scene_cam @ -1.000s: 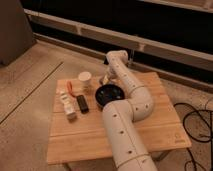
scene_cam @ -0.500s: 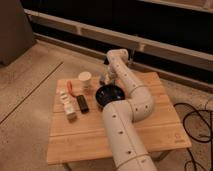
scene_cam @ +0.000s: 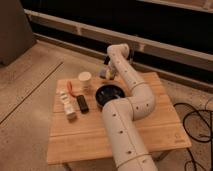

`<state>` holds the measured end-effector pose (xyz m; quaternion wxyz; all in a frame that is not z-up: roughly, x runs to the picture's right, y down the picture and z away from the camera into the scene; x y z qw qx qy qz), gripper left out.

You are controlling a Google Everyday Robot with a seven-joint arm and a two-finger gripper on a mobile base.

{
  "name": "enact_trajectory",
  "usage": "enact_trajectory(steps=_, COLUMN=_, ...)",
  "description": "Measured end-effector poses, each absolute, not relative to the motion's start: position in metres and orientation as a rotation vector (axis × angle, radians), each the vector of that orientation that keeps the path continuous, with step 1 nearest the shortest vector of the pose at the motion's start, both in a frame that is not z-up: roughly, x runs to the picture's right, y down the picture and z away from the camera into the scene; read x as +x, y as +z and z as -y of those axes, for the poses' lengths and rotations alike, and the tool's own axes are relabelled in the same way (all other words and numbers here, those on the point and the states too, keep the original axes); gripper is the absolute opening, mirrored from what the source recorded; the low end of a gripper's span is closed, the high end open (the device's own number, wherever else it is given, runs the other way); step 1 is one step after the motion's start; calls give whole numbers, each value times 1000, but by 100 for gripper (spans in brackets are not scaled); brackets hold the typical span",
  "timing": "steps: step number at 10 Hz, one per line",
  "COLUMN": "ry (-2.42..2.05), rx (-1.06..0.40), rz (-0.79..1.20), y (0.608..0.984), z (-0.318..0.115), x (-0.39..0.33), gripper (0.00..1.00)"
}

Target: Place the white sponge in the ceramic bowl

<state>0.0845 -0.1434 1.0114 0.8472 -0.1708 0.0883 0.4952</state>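
Arm [scene_cam: 131,107] reaching over the bench [scene_cam: 160,125], end effector [scene_cam: 105,71] up behind the bowl [scene_cam: 110,95], holding the sponge [scene_cam: 102,74], cup [scene_cam: 85,80] close by

The gripper [scene_cam: 106,71] hovered just beyond the ceramic bowl [scene_cam: 98,95], the white sponge [scene_cam: 102,74] at its tip; a paper cup [scene_cam: 85,81] stood near the bowl.

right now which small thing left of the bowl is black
The oblong one lying nearest the ceramic bowl; its neighbours are pale. The hand is past the bowl, at the table's far edge.
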Motion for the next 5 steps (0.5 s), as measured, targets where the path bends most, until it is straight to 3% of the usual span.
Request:
enact_trajectory(steps=3, ry=939, rx=-266, rz=-156, y=962, z=205, x=70, gripper=0)
enact_trajectory(steps=5, ry=908, rx=-273, rz=-121, y=944, z=217, x=50, gripper=0)
